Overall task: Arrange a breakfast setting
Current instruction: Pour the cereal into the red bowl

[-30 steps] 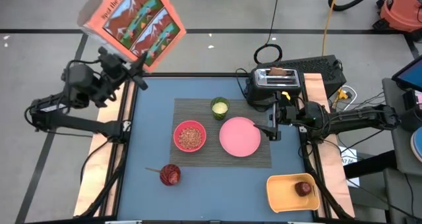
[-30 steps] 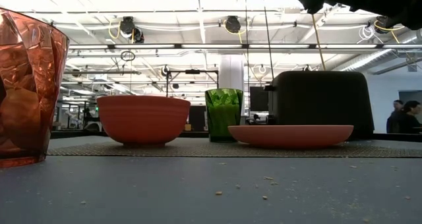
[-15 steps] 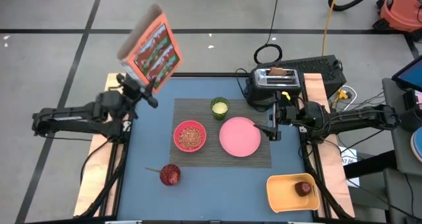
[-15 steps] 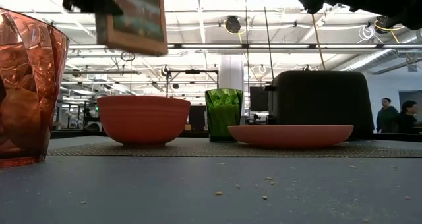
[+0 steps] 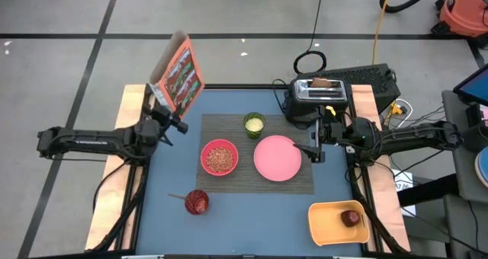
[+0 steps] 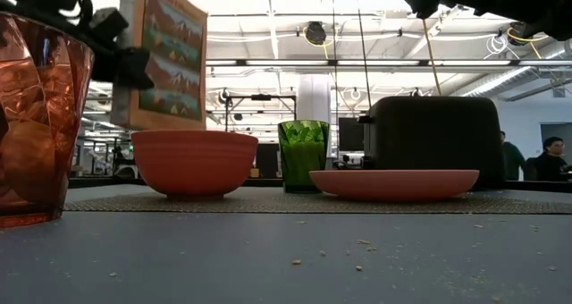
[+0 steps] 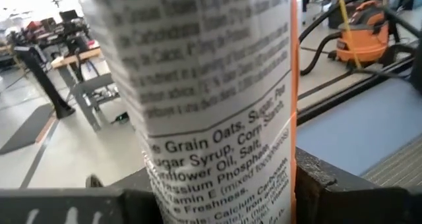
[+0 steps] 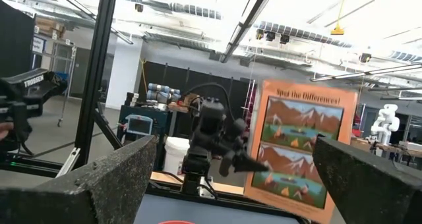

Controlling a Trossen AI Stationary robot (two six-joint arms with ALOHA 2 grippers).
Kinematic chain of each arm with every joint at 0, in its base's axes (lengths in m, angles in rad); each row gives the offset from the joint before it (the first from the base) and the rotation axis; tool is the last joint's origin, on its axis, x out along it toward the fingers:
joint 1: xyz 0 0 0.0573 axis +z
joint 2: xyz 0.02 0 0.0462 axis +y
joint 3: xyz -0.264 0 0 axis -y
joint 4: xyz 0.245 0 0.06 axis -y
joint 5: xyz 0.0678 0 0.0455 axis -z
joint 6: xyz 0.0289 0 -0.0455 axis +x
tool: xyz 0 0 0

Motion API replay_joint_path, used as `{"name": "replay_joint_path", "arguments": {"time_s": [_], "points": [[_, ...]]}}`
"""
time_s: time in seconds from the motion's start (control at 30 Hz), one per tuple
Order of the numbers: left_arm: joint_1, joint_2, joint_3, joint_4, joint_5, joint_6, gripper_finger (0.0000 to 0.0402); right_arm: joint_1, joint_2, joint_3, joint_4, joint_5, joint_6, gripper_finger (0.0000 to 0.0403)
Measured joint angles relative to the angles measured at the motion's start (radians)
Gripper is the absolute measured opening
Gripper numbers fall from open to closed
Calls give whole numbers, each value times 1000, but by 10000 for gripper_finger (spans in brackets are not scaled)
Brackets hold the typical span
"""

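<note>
The Cheerios cereal box [image 5: 177,75] hangs upright over the table's far left corner, its picture side facing the table; my left gripper [image 5: 169,120] is shut on it. The low view shows the box [image 6: 170,67] clear of the tabletop. The dark striped placemat [image 5: 229,129] carries the pink-red bowl [image 5: 219,158], filled with cereal, and the pink plate [image 5: 277,158]. My right gripper [image 5: 314,148] waits open at the plate's right edge. The toast [image 5: 325,82] sticks out of the black toaster [image 5: 316,97]. The apple [image 5: 351,218] lies in the orange tray [image 5: 324,221]. My left gripper pinches the box between its two fingers [image 7: 343,197], one on each broad face, with the narrow printed side panel [image 7: 217,151] facing back into the gripper. It grips a little below the box's mid-height [image 8: 254,161]. The fingers come about level from the table's left. The box is lifted clear and upright.
A green cup [image 5: 254,124] stands on the placemat's far edge. A red faceted tumbler [image 5: 197,202] stands near the front left with a wooden handle [image 5: 177,196] beside it. Bare blue tabletop lies left of the placemat. People show far back in the room.
My left gripper has come down a long way toward the table's far left corner, still shut on the cereal box. The box, at first high up and tipped with its picture side upward, now stands upright and low, clear of the tabletop.
</note>
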Motion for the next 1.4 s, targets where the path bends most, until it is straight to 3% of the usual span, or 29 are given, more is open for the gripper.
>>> {"name": "replay_joint_path", "arguments": {"time_s": [0.87,1.4], "points": [[0,2,-237,-34,27,-313,170,0,0,0,0,0,0,396],[0,2,-246,0,57,-322,170,0,0,0,0,0,-4,396]]}}
